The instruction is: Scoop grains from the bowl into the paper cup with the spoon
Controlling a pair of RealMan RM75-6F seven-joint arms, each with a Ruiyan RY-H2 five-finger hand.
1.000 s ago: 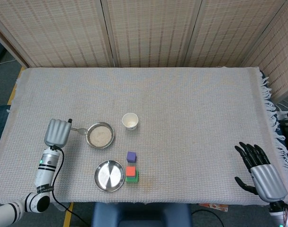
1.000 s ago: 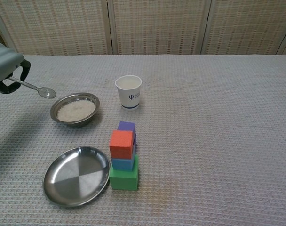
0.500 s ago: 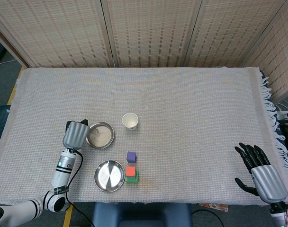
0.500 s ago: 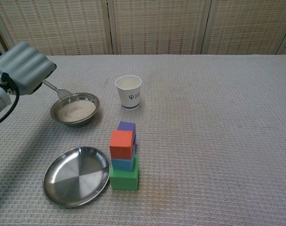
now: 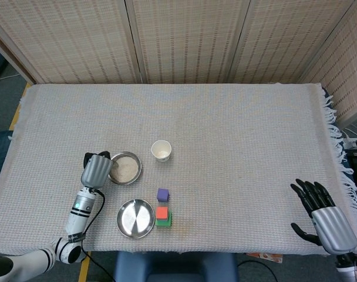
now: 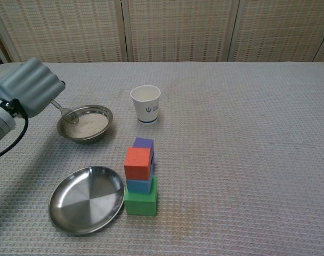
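Left robot hand (image 6: pixel 30 86) holding spoon (image 6: pixel 65 111), tip seemingly in bowl (image 6: pixel 85 123)

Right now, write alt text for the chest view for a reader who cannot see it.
The robot's left hand holds a spoon dipped into a metal bowl of grains, with a paper cup standing to the bowl's right. Nearer the camera lie an empty metal plate and a stack of coloured blocks on a woven grey tablecloth.
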